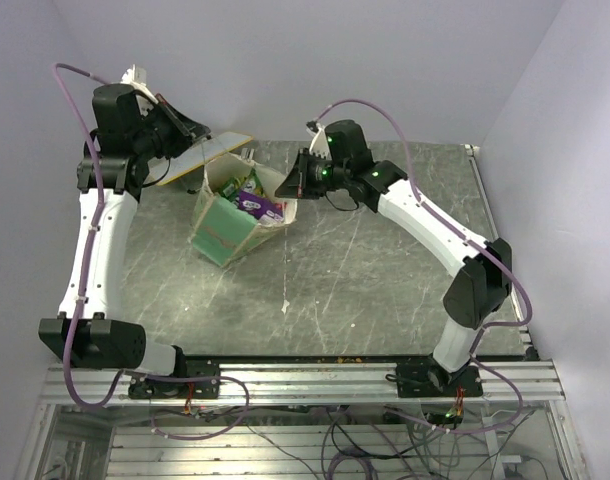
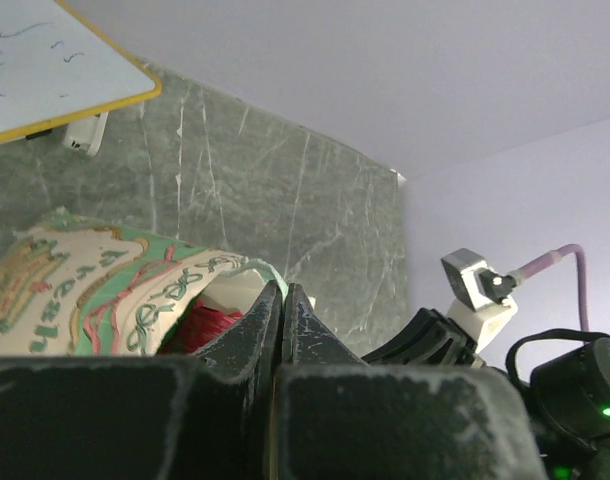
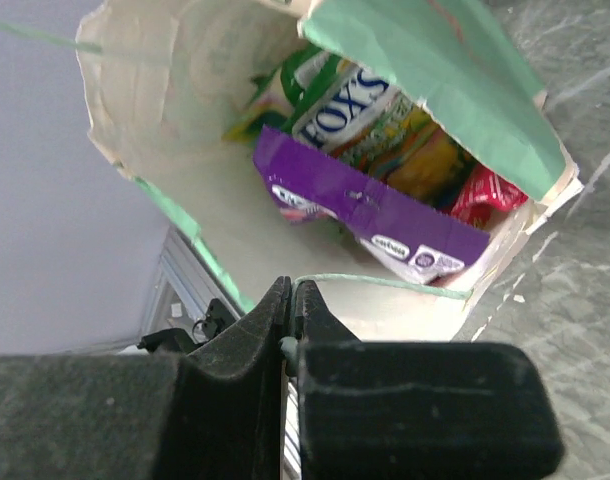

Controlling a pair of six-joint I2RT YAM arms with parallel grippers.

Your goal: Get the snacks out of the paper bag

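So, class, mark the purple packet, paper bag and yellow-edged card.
Purple glossy packet (image 3: pixel 385 218): right wrist, middle.
Teal-green paper bag (image 1: pixel 223 226): top external, side panel.
White yellow-edged card (image 2: pixel 45 60): left wrist, white face.

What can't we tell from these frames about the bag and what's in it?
- Snack count: in the right wrist view the purple packet and the bag's green flap cover whatever lies underneath.
- Red packet: only a corner shows below that flap.
- Left gripper: shut, but its own fingers hide what it pinches; too small in the top view.
- White card: cut off by the frame edge in the left wrist view.
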